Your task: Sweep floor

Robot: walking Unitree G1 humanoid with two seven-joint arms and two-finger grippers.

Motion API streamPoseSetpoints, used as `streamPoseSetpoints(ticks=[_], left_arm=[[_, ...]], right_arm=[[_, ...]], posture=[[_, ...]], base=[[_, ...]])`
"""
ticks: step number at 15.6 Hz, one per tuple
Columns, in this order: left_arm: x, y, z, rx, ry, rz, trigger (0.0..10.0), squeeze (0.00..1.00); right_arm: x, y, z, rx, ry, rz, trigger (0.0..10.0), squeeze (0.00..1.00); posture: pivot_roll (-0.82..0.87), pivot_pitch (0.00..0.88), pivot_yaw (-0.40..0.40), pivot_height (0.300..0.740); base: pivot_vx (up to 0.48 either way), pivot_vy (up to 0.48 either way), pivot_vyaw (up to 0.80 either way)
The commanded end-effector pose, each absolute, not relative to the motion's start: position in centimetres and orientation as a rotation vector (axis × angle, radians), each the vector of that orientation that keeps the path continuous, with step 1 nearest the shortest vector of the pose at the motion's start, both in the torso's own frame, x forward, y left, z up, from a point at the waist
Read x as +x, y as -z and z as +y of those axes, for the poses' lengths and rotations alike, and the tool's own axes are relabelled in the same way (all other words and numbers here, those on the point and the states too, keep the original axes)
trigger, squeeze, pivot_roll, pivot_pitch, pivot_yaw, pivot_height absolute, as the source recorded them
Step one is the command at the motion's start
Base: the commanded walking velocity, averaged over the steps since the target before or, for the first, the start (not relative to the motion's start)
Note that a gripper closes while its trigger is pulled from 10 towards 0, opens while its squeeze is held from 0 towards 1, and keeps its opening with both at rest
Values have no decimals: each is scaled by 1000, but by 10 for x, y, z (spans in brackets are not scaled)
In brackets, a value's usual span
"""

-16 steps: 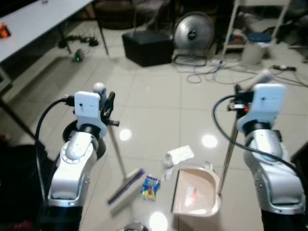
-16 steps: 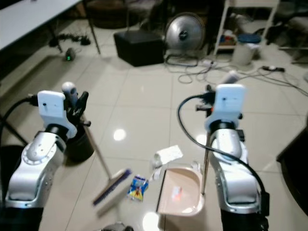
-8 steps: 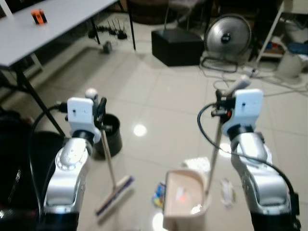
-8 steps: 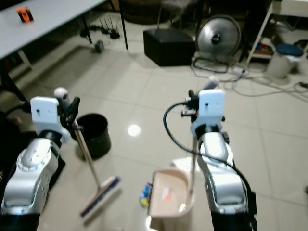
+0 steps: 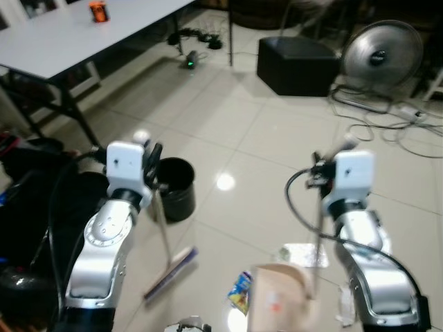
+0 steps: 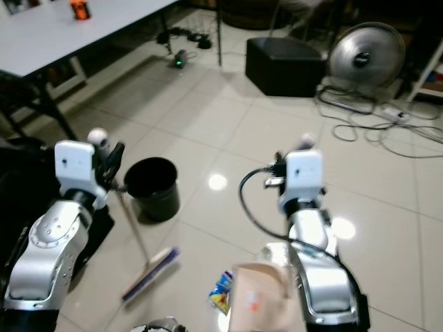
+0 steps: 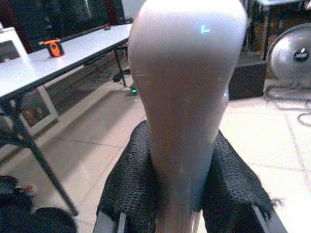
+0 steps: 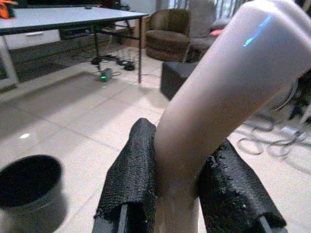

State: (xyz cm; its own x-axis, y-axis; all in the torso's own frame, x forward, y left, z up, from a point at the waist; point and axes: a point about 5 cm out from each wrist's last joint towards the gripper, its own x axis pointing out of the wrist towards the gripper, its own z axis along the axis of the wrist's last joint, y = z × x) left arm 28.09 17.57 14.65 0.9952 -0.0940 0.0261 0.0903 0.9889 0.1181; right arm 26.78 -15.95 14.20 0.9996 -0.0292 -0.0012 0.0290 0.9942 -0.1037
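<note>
Fingers (image 7: 133,194) of both grippers are pinching handles, broom (image 5: 168,266) lower left, dustpan (image 5: 280,304) bottom centre, so next up I'd guess is pushing that blue wrapper (image 5: 239,293) in.

Glossy pale tiled floor (image 5: 263,145), ceiling-light glare. Long white table (image 5: 83,34) on dark legs, far left. Black box (image 5: 297,66), round fan (image 5: 382,57), cables (image 5: 401,128) behind; possibly an armchair (image 8: 167,31).
</note>
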Motion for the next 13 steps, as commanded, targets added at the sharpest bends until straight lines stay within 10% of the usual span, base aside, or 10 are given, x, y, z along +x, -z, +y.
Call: streamPoseSetpoints(ticks=[1, 13], left_arm=[[281, -149, 173, 126, 115, -37, 10000, 0], [299, -151, 172, 82, 56, -89, 10000, 0]], right_arm=[[265, -151, -166, -106, 72, -47, 10000, 0], [277, -150, -174, -180, 136, -142, 10000, 0]], posture=[[53, 45, 80, 740], [7, 52, 71, 740]], base=[[0, 0, 0], [0, 0, 0]])
